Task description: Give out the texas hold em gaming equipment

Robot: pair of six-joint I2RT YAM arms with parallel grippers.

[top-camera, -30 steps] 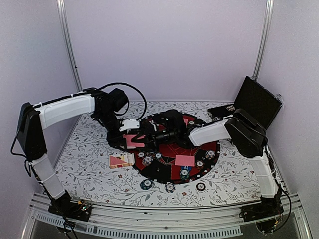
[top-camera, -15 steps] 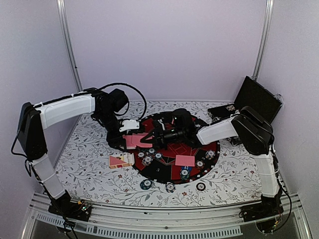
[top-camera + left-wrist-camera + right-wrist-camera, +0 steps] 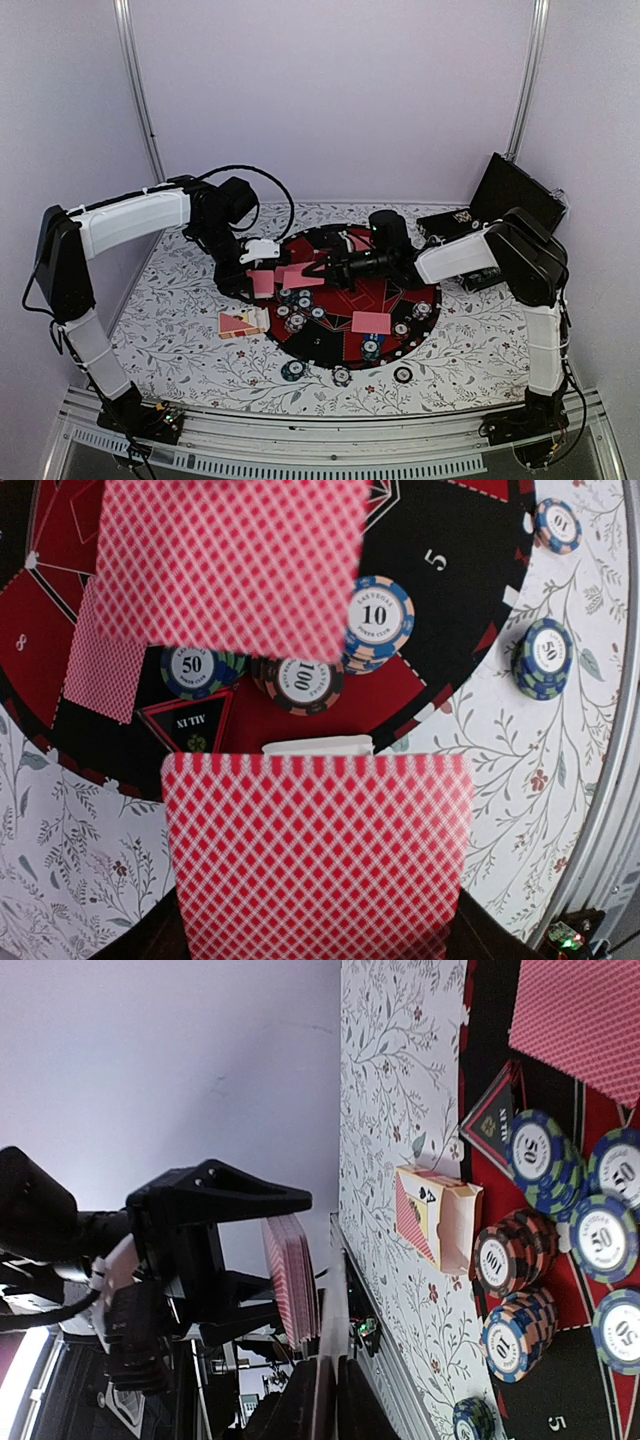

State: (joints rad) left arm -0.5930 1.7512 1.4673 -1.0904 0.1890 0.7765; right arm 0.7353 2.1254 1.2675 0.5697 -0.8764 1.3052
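Jaws of right gripper [image 3: 330, 1400] are closing on one card [image 3: 225, 565]; left gripper [image 3: 256, 276] clamps deck [image 3: 315, 860].

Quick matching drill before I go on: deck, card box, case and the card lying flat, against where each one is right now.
Things:
1. deck
2. card box
3. case
4. flat card

Places:
a. on the mat
b. open, at the far right of the table
c. in the left gripper
d. on the table, just left of the mat

Pairs: 1-c, 2-d, 3-b, 4-a
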